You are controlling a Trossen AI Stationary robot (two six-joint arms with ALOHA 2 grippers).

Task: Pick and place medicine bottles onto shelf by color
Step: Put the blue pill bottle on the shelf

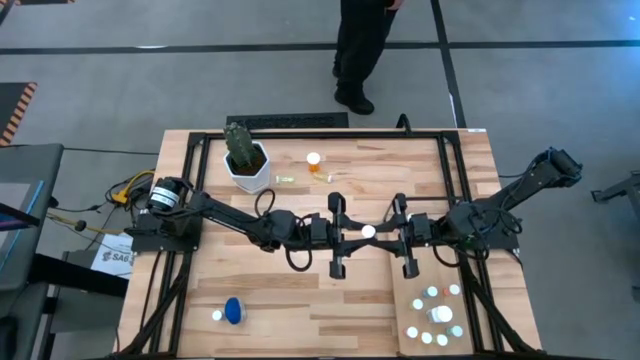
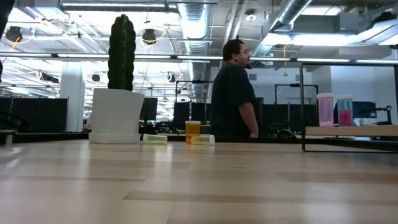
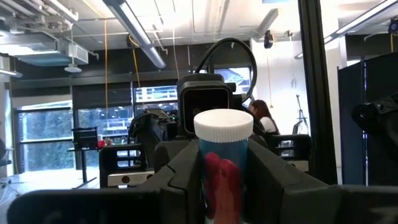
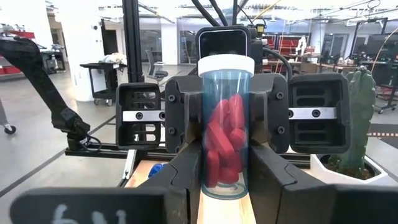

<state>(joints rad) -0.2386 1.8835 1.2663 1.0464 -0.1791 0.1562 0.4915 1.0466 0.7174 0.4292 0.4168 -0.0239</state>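
A clear teal-tinted bottle with a white cap and red pills inside stands upright between both grippers over the table's middle. My left gripper comes from the left and my right gripper from the right, facing each other, and both are shut on the bottle. It also shows in the left wrist view. The shelf, a pale panel at the near right, carries several bottles. An orange bottle stands and yellow-green vials lie on the table at the far side. A blue bottle lies near left. My left gripper pinches the bottle's body between its two fingers, level, from the table's left. The bottle stands upright with its cap above the fingers. My right gripper pinches the bottle's lower body between its two fingers, level, from the table's right. The bottle is upright, its base clear of the table.
A white pot with a cactus stands at the far left of the table. A black frame runs along the far and right sides. A person stands beyond the far edge. A small white cap lies by the blue bottle.
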